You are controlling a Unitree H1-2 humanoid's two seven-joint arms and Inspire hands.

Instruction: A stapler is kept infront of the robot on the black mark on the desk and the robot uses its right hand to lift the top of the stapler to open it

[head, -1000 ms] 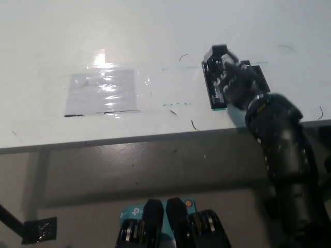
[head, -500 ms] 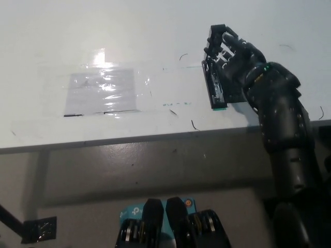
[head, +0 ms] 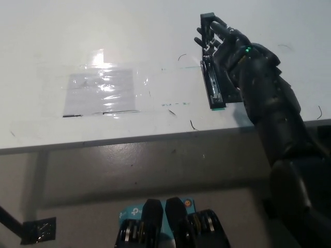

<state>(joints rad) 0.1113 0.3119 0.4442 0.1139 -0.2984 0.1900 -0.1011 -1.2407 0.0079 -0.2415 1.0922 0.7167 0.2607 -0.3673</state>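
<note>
The stapler (head: 212,88) is sitting toward the right of the white desk (head: 155,31), not far from its near edge, with its long axis running near to far. Its base is lying flat, the near end resting on a green-edged mark, and a pale channel is showing along its length. The top is standing raised at the far end, above the base. The black right hand (head: 227,49) is reaching in from the lower right and is holding that raised top, fingers (head: 220,26) wrapped over it. The hand and wrist are covering the right side of the stapler, so the hinge and the black mark beneath are hard to make out. To the left, a taped clear sheet (head: 101,93) is lying on the desk, glare washing out part of it. The left hand is showing at the bottom centre.
</note>
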